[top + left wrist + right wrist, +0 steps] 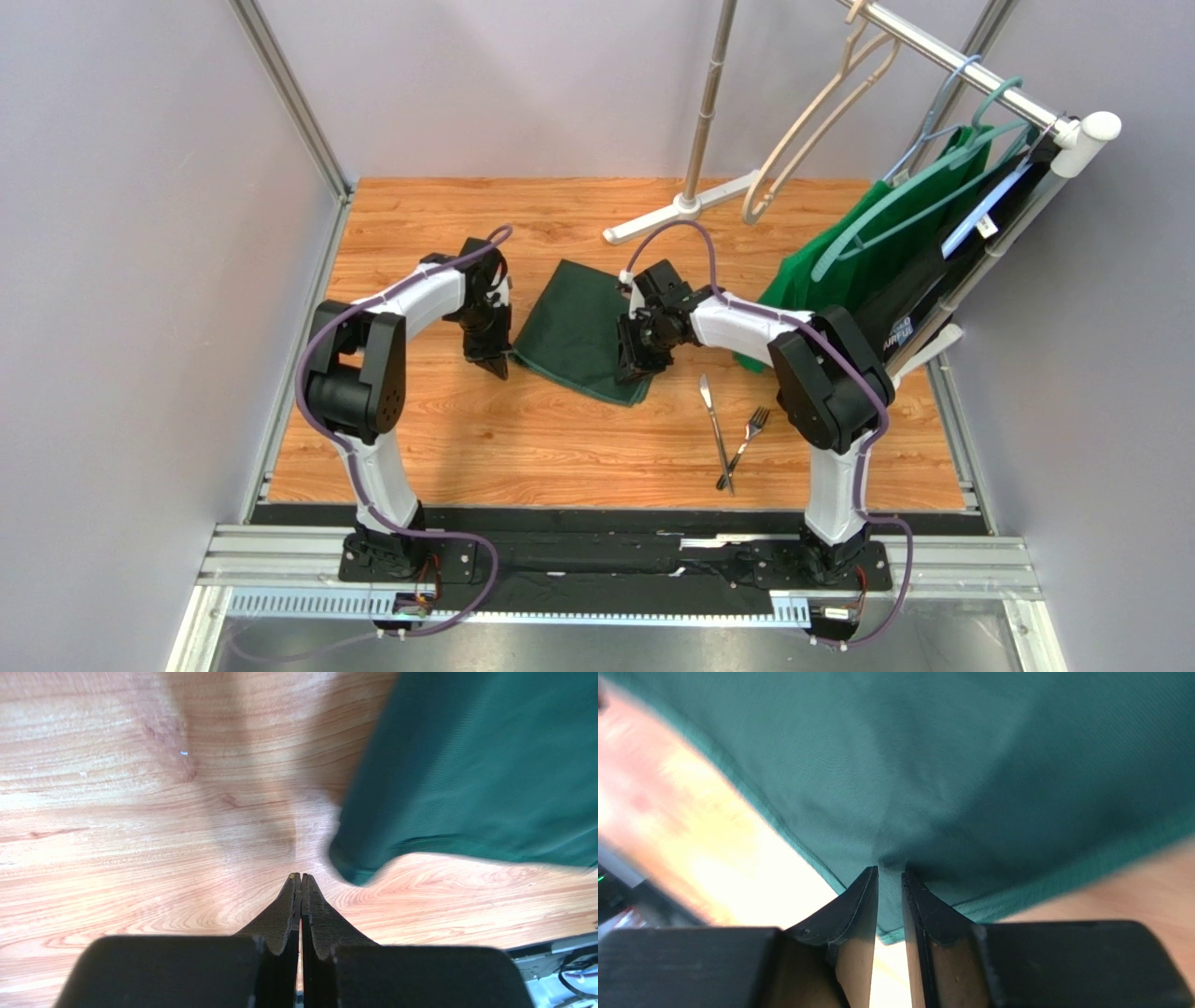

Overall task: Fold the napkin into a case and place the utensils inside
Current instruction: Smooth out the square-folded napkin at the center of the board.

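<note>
Napkin [575, 329] lies flat and folded on the wooden table [421, 448], both grippers at its edges.
Left gripper [301, 877]: jaws together, empty, beside the napkin's left corner. Right gripper [890, 871]: jaws narrowly apart, tips at the napkin's near edge. Utensils [717, 429] lie right of the napkin, apart from it.

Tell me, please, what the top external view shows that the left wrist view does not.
Only the top external view shows the two slim silver metal utensils lying right of the soft dark green cloth napkin, the right gripper at that napkin's near right edge, and the brighter green garment hanging on a rack. The left wrist view shows more closely that the left gripper is shut, empty, just clear of the napkin's corner. Both show the napkin, the left gripper and the light wooden table.
</note>
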You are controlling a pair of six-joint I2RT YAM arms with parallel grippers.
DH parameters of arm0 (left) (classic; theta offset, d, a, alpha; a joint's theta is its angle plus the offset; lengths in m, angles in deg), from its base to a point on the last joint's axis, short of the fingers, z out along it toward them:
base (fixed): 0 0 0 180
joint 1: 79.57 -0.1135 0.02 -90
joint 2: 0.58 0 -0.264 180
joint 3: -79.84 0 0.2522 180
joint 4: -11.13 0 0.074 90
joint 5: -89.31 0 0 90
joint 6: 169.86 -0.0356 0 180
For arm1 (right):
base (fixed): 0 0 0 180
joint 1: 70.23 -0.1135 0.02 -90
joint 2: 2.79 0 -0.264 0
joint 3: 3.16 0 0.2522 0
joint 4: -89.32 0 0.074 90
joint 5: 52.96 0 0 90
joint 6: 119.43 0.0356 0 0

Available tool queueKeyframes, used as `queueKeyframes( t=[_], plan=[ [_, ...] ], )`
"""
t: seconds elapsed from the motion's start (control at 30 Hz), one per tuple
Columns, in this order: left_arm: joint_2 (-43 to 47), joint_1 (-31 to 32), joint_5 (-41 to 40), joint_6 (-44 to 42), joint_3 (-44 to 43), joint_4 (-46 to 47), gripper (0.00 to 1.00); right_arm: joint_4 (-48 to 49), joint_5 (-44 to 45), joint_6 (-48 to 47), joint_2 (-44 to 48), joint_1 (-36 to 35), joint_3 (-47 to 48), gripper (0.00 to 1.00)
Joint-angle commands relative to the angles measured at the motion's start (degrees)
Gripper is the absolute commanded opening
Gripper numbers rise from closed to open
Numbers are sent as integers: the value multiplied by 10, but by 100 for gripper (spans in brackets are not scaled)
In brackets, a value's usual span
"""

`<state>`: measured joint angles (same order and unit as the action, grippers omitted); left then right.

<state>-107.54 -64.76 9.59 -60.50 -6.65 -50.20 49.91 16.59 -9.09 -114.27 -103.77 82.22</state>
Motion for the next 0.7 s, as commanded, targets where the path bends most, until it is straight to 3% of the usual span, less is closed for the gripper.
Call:
queueKeyframes(
  t=[0.0,0.1,0.13,0.27,0.3,0.33,0.5,0.67],
  plan=[
    [59,-2,9,4,10,5,0,-55,86,-65,1,13,39,26],
    [144,-2,46,2,11,40,19,-47,54,-43,27,12,38,27],
    [157,-3,69,2,2,44,36,-43,52,-40,31,11,39,28],
    [99,-13,111,6,-72,27,66,-62,95,-38,9,12,90,30],
    [81,-15,132,3,-103,20,67,-82,99,-44,0,12,105,30],
    [64,-15,134,2,-114,17,87,-87,100,-46,-1,12,113,30],
    [-21,-16,115,-19,-167,-20,86,-86,102,-38,33,13,93,33],
    [-50,-24,127,-38,-163,-32,77,-77,84,11,77,15,32,51]
  ],
)
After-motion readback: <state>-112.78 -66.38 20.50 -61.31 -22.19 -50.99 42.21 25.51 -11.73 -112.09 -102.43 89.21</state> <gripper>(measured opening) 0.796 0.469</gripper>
